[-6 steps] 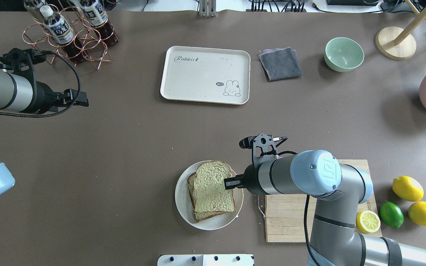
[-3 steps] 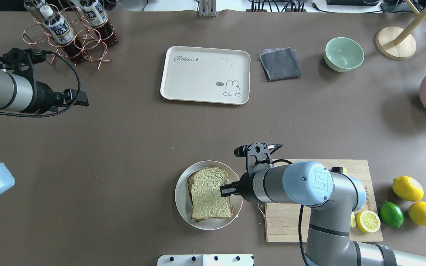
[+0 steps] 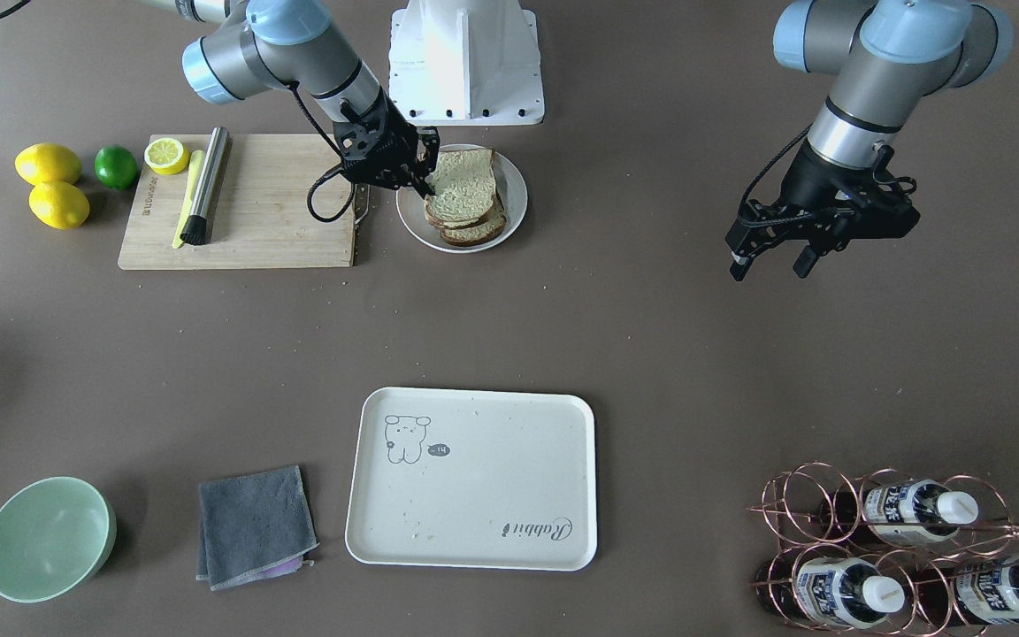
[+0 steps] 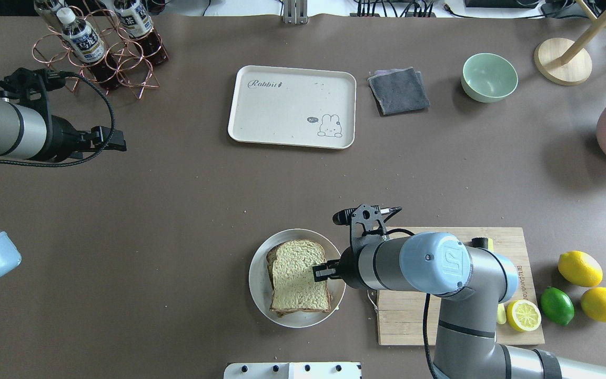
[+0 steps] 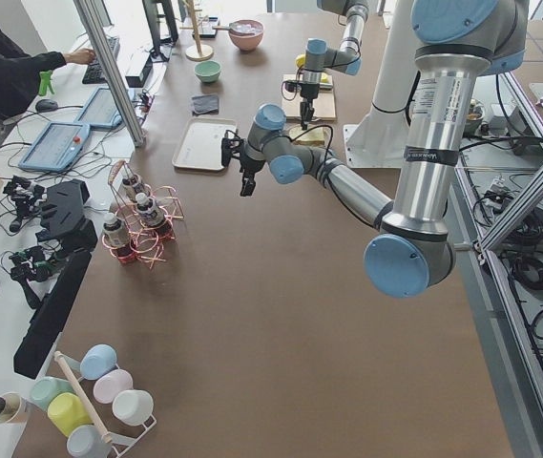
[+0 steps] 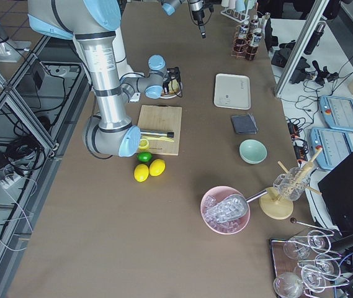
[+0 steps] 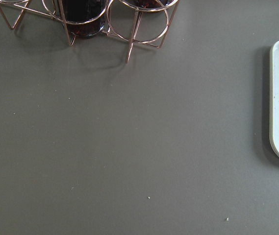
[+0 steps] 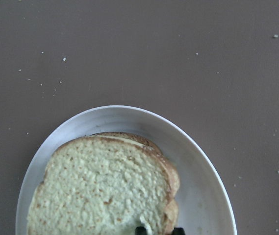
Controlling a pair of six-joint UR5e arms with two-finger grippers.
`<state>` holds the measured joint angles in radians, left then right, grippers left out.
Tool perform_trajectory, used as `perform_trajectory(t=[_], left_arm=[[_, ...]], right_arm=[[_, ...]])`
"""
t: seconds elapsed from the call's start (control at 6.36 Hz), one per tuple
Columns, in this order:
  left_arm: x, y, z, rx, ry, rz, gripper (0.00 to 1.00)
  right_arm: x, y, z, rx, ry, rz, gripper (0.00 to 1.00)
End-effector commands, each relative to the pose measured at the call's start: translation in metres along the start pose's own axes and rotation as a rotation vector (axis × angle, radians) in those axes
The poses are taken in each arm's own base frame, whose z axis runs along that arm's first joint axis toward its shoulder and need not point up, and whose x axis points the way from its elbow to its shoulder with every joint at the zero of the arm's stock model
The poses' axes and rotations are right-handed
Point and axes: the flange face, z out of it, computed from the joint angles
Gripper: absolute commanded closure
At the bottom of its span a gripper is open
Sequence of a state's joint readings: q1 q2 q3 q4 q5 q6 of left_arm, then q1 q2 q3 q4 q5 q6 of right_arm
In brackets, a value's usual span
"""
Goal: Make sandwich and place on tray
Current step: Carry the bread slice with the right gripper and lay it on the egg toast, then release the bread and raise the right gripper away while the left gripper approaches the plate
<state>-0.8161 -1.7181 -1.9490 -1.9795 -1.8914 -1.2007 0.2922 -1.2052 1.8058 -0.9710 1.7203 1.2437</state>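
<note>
On the brown tabletop [image 4: 177, 210], seen from overhead, the cream tray [image 4: 282, 113] lies toward 12 o'clock with nothing on it; the wooden cutting board [image 4: 403, 310] sits toward 5 o'clock, and the round white plate [image 4: 256, 273] lies just beside it at its 9 o'clock side; the sandwich [image 4: 295, 273] is on that plate, two slices stacked and slightly offset, well apart from the tray; you cannot see an egg between them from any view.

Your right pincer [image 4: 317, 272] reaches in from 3 o'clock and is opening at the near edge of the top slice, releasing it; the wrist view shows a dark tip on either side of that crust. Your left pincer [image 3: 766, 264] hangs with its fingers spread and nothing in them, out at 9 o'clock near the bottle rack [image 4: 98, 47].

The step in hand looks like the end of stacking: the top slice is down on the lower one and is being let go. The next move, as I judge it, calls for a grip that takes both slices together, then a level carry toward 12 o'clock; pinch only the top slice and the lower one will likely stay behind on the plate.
</note>
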Motion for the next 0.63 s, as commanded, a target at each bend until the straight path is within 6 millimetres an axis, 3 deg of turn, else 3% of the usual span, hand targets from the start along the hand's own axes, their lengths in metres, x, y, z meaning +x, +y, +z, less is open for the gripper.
perform_trajectory(t=[0.0, 0.16, 0.31, 0.47], left_arm=[[0.004, 0.0, 0.0, -0.003, 0.005, 0.002, 0.03], [0.014, -0.001, -0.002, 0.0, 0.022, 0.005, 0.03], [0.033, 0.007, -0.001, -0.014, 0.05, -0.026, 0.03], [0.064, 0.02, 0.0, -0.035, 0.09, -0.073, 0.03]], right_arm=[[0.002, -0.017, -0.01, 0.023, -0.008, 0.047, 0.01], [0.013, -0.044, -0.027, 0.015, -0.018, 0.071, 0.01], [0.036, -0.083, -0.057, -0.015, -0.037, 0.107, 0.01], [0.061, -0.115, -0.084, -0.029, -0.046, 0.142, 0.01]])
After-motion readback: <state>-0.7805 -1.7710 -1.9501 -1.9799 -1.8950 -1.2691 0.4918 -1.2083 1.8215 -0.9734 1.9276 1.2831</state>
